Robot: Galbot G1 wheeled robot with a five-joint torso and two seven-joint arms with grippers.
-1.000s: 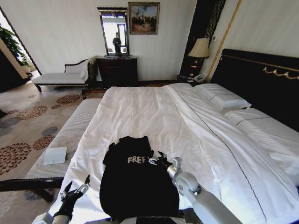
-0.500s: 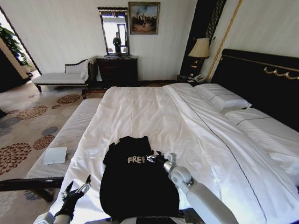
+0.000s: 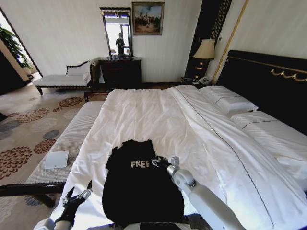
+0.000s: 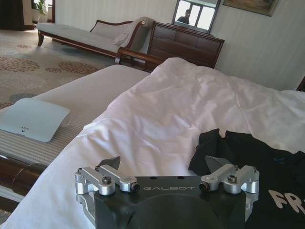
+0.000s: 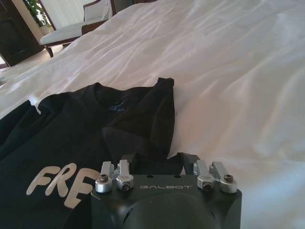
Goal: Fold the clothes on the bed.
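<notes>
Barely anything's changed, right arm just nudged slightly. White bed (image 3: 158, 120) has the black T-shirt (image 3: 139, 191) flat at its near edge. Right gripper (image 3: 159, 162) is open on the shirt's right side, holding nothing; left gripper (image 3: 76, 194) hangs open and empty beside the mattress edge.

Open left end effector (image 4: 164, 164), black T-shirt (image 4: 252, 157), white bed (image 4: 157, 109)

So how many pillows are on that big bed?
2 can be seen. One white pillow lies by the dark headboard on the far side of the bed; the second pillow lies beside it, nearer the robot. More could sit outside the picture.
</notes>
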